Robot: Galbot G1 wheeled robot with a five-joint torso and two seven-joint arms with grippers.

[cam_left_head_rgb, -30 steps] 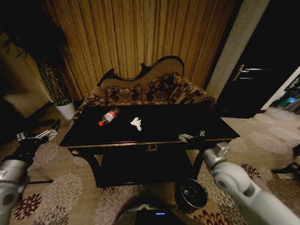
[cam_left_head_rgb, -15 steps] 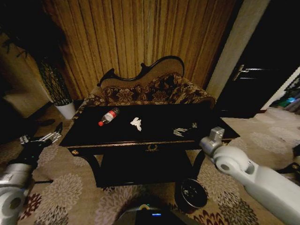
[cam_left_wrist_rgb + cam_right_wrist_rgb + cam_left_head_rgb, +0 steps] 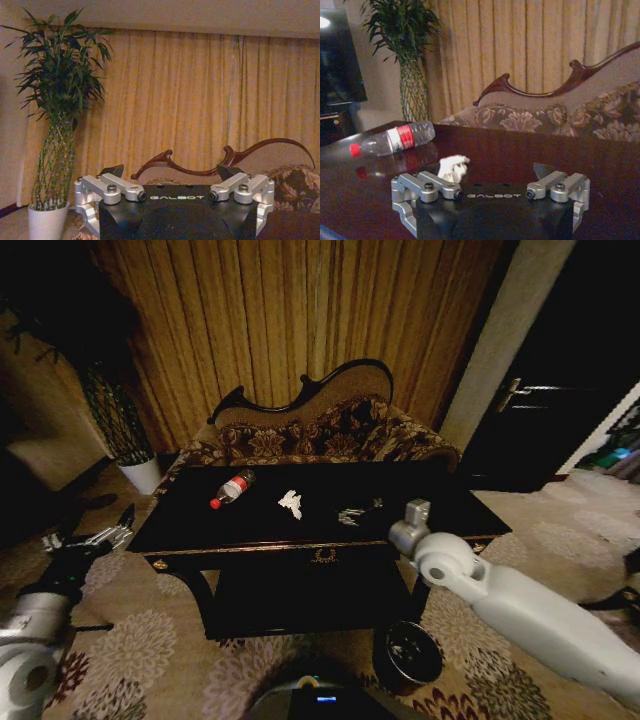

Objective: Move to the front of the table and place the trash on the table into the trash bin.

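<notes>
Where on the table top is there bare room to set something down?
The table is bare along its front edge below the bottle and crumpled paper, and at its right end near the sofa. The middle is crowded: the paper lies just ahead of the right claw, which is open.

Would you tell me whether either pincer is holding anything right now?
Nothing is held: the right pincer is open over the table, and the left pincer is open beside it.
</notes>
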